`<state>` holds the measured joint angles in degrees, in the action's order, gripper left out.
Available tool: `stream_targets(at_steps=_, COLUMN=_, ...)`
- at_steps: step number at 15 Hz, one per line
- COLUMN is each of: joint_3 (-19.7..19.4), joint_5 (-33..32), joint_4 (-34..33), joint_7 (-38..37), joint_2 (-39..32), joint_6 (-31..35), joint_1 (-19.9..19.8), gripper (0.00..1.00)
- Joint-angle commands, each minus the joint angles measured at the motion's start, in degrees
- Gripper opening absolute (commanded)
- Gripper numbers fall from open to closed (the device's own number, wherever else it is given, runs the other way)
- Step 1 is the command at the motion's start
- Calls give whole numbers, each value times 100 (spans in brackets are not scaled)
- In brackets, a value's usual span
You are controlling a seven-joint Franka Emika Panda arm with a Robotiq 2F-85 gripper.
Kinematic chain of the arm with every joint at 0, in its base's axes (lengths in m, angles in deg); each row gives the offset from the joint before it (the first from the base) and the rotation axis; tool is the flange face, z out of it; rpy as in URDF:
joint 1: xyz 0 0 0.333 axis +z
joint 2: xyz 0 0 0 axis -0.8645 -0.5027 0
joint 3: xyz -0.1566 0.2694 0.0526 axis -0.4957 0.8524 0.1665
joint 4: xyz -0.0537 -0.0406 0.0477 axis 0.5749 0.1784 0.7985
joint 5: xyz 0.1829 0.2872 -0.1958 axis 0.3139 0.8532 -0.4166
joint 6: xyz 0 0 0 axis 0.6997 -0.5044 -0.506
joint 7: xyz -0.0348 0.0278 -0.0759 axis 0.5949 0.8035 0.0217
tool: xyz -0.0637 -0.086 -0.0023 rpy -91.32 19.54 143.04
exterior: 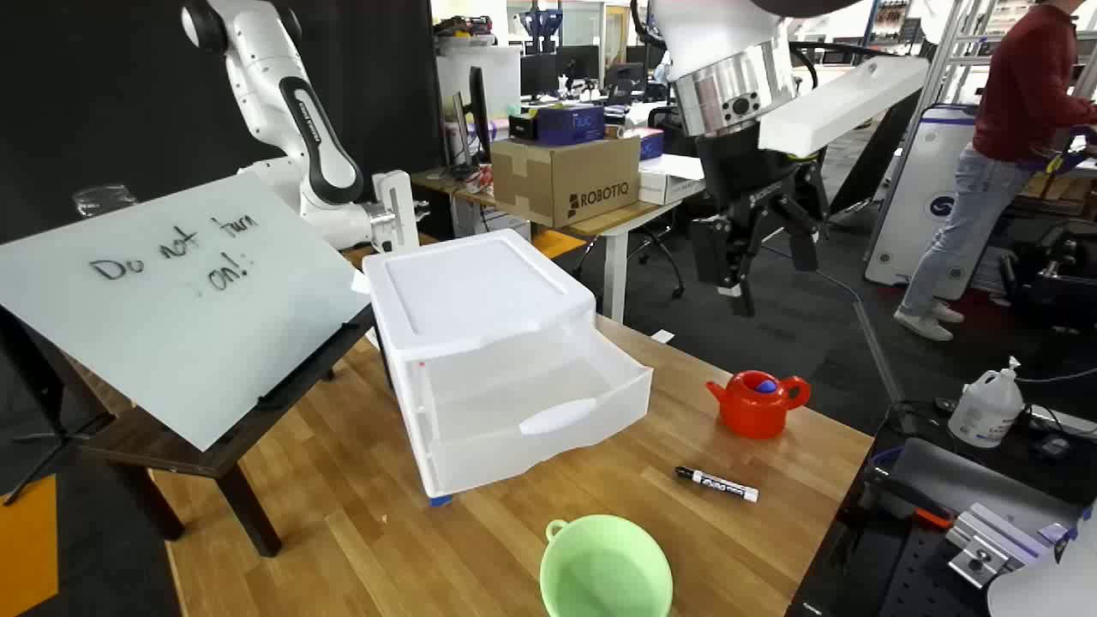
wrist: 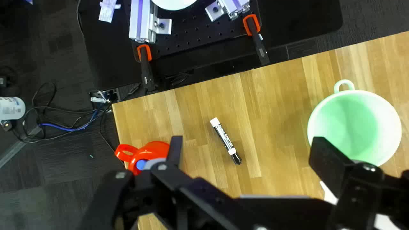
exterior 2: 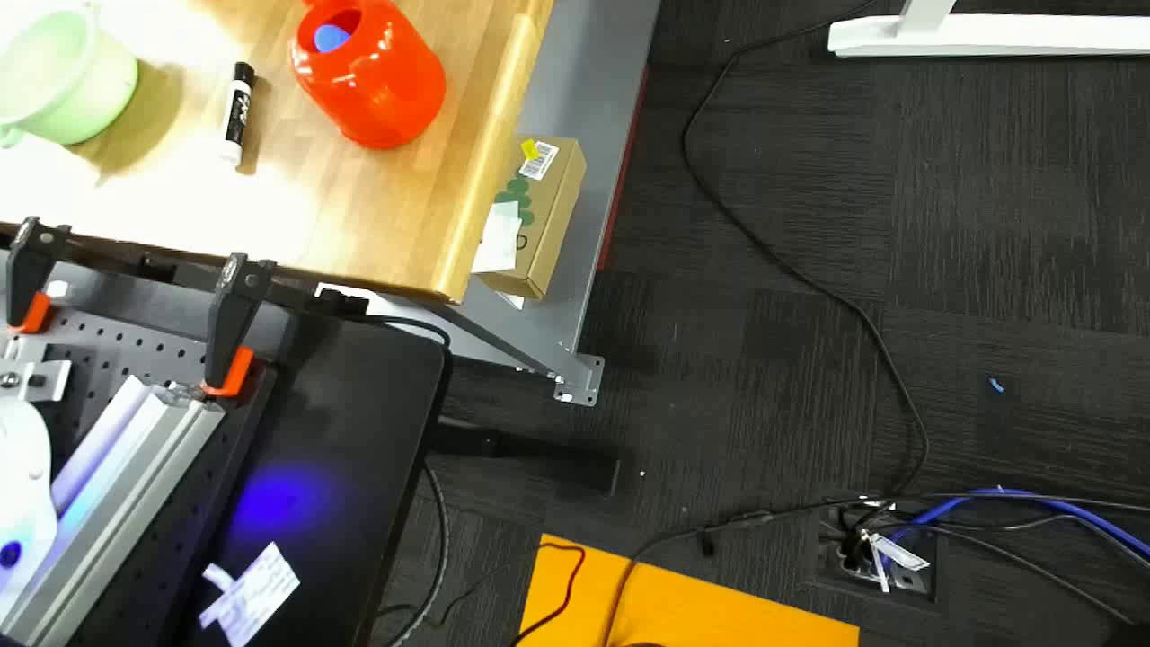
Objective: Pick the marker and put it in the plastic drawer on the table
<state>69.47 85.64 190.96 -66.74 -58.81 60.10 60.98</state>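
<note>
The marker (exterior: pixel 716 484) is a thin black-and-white stick lying flat on the wooden table (exterior: pixel 360 540). It also shows in an exterior view (exterior 2: pixel 237 114) and in the wrist view (wrist: pixel 225 140). The white translucent plastic drawer (exterior: pixel 480 291) stands on the table with its tray pulled out, and no object shows in the tray. My gripper (exterior: pixel 767 270) is raised well above the table. In the wrist view my gripper (wrist: pixel 247 148) is open and empty, and the marker shows between its fingers but far below them. The gripper is out of view in an exterior view.
A red teapot (exterior: pixel 754 407) with a blue thing in it stands near the marker. A green bowl (exterior: pixel 607 566) stands on the marker's other side. A slanted whiteboard (exterior: pixel 188 291) stands beside the drawer. Clamps (exterior 2: pixel 238 314) sit at the table's edge by the robot base.
</note>
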Motion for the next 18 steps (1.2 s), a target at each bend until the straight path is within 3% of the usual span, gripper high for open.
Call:
stream_targets(at_steps=1, joint_3=-116, joint_5=-34, joint_4=-6, joint_7=-37, joint_2=-15, joint_6=-5, joint_1=131, gripper=100)
stream_targets(at_steps=12, joint_3=-117, joint_5=-34, joint_4=-6, joint_7=-37, joint_2=-15, joint_6=-5, joint_1=131, gripper=100)
stream_targets(at_steps=18, joint_3=-248, joint_5=-53, joint_4=-200, joint_7=1190, joint_2=-213, joint_6=-61, joint_1=412, gripper=100)
